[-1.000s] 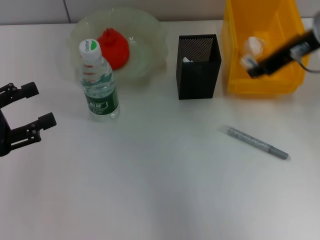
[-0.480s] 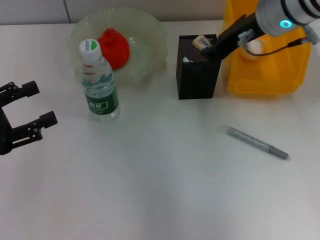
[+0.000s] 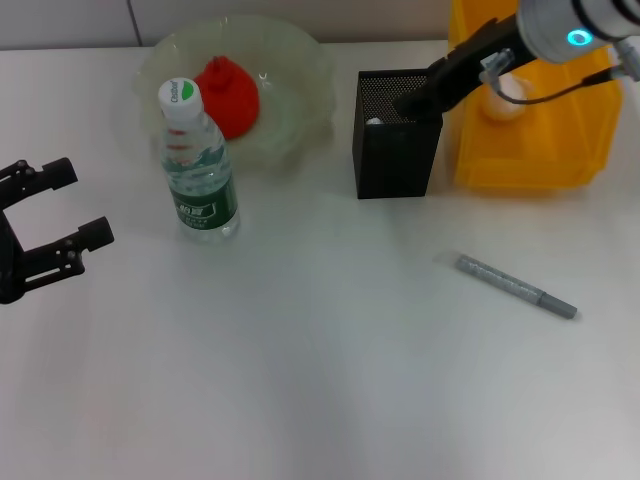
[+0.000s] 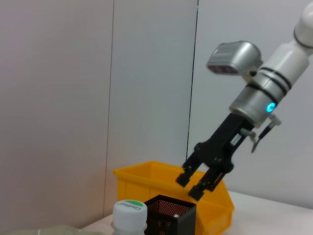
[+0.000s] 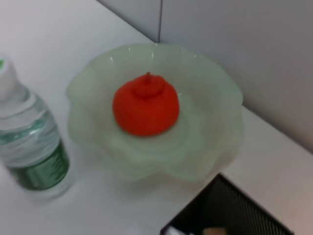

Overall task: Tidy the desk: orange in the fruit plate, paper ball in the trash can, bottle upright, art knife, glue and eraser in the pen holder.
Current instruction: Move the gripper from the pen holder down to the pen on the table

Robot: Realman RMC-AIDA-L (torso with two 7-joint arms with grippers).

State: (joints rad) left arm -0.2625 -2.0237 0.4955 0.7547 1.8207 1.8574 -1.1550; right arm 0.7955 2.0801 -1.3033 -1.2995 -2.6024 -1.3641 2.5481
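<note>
The right gripper (image 3: 408,100) hovers over the mouth of the tall black metal-mesh pen holder (image 3: 396,140), fingers apart and empty; the holder's walls hide most of its contents, only a pale scrap showing. It stands near the desk's (image 3: 320,380) far edge beside the bright yellow rectangular trash can (image 3: 520,160). A grey pen-like stick (image 3: 515,286) lies slantwise toward the right edge. The clear green-labelled bottle (image 3: 197,165) stands upright before the translucent pale-green scalloped fruit plate (image 3: 290,60) holding the red-orange round orange (image 3: 228,95). The left gripper (image 3: 60,210), open, waits at the left edge.

green mark on the bottle (image 3: 197,170) cap and its label print, neither legible
</note>
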